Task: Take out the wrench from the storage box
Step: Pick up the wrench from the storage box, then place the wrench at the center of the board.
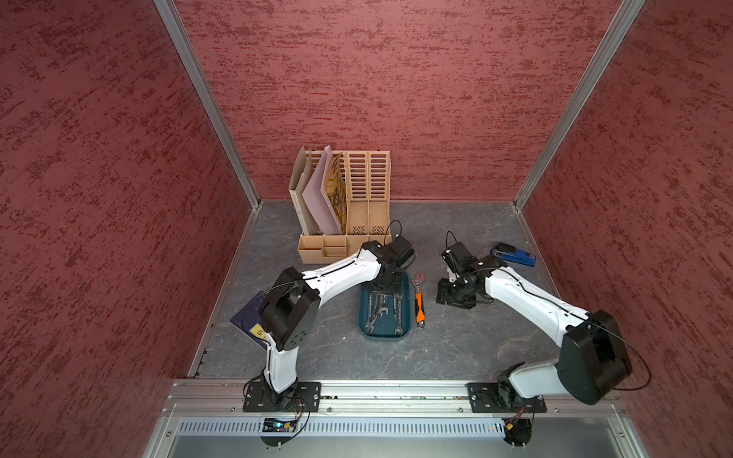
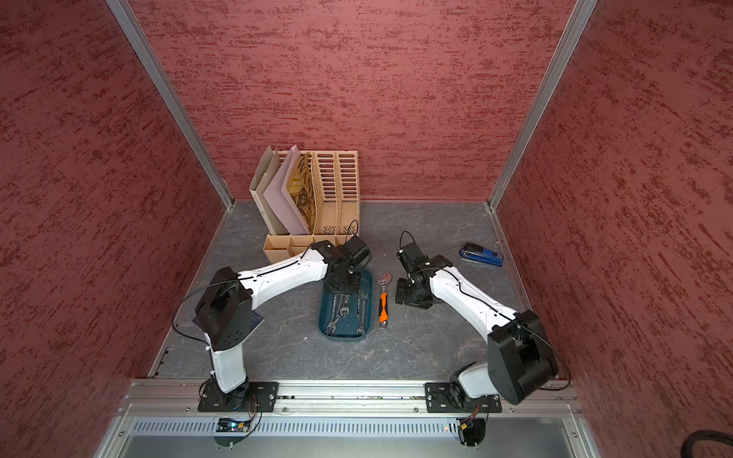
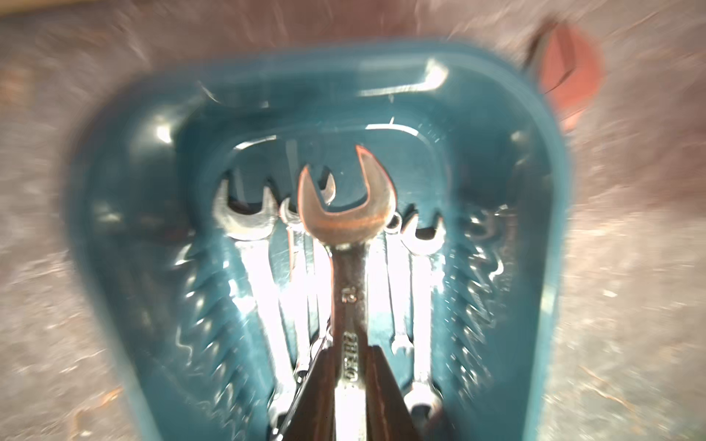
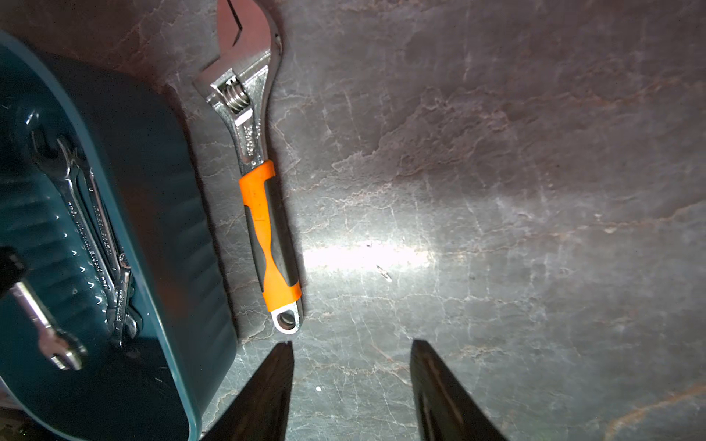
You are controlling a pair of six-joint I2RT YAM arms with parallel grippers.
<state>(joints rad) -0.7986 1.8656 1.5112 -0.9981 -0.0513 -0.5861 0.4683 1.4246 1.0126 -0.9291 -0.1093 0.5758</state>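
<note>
Over the far end of the storage box (image 1: pixel 363 317), near table (image 1: pixel 436 349) centre, the left tool (image 3: pixel 347 357) is seen clenched on the shank of an open-end wrench (image 3: pixel 344 214). The shank is pinched betw. both fingers (image 3: pixel 313 382), w/ the forked head pointed away from the wrist cam. The wrench is held above several other wrenches (image 3: pixel 248 229) laid lengthwise on the box floor, and its outline falls inside the rim. The surroundings in the left wrist view are blurred, so finer detail cannot be told. The right tool (image 4: pixel 351 343) is released: its jaws are spread w/ nothing betw. them, and it is hung over bare table near the ring end of an adj. wrench (image 4: pixel 267 236). That orange-and-black-handled wrench is laid on the table just beside the box's long right side, parallel to it. A beige slotted file organizer (image 1: pixel 357 190) w/ folders is stood at the back. A blue stapler (image 1: pixel 513 255) is set well off to the right, and a dark blue booklet (image 1: pixel 246 317) is partly covered by the left arm.
</note>
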